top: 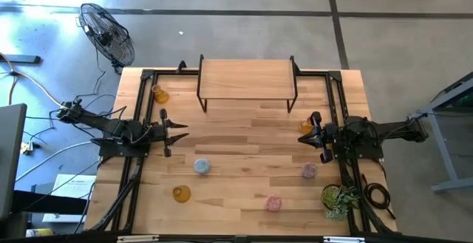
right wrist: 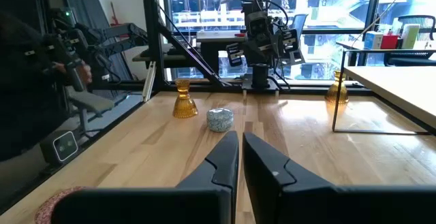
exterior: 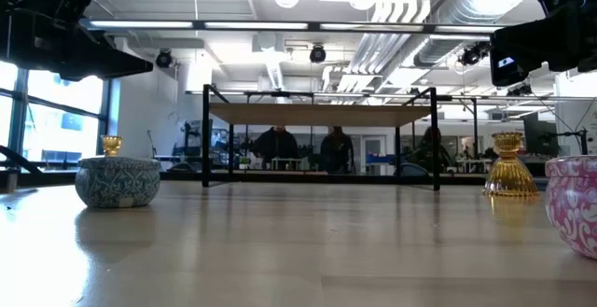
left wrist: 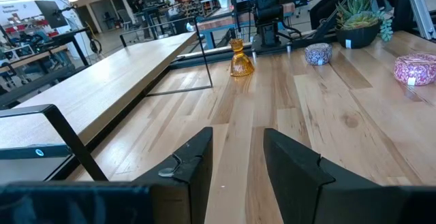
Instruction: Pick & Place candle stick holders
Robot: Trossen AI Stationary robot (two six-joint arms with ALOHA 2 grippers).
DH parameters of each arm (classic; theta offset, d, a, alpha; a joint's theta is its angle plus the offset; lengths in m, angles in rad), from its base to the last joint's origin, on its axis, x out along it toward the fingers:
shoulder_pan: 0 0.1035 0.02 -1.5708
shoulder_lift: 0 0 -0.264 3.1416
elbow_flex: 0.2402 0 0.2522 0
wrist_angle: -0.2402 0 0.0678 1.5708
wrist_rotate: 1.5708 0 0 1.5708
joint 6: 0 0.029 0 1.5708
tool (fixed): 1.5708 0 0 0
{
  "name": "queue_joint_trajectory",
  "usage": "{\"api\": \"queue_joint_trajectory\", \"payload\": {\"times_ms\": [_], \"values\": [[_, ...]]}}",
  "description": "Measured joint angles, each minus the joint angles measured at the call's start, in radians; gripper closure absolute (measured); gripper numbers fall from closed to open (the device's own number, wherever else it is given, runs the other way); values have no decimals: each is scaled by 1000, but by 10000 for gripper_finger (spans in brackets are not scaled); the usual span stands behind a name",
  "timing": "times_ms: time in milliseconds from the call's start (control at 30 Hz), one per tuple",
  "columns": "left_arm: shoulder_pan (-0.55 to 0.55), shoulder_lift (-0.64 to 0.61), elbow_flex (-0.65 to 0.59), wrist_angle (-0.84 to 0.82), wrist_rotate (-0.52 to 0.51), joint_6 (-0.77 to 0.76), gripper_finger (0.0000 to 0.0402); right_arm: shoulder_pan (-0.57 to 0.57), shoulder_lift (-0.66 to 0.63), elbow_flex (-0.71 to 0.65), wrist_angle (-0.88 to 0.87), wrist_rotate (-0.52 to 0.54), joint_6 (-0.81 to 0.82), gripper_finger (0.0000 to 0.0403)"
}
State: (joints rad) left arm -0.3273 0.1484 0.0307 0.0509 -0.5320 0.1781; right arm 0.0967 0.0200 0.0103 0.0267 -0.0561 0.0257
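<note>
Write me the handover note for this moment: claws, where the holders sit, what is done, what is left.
Left claw: open, empty, at the table's left side.
Right claw: nearly shut, empty, beside an amber holder.
Other amber holders: far-left corner and near-left.
Blue holder mid-table; pink holders at near-centre and right.
Wooden shelf holds nothing.
Done: nothing visibly placed. Left: all six.
</note>
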Motion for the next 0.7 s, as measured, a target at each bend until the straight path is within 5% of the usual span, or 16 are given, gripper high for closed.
{"api": "queue_joint_trajectory", "payload": {"times_ms": [700], "values": [[0,0,0,20,47,-183,272,0,0,0,0,0,0,386]]}}
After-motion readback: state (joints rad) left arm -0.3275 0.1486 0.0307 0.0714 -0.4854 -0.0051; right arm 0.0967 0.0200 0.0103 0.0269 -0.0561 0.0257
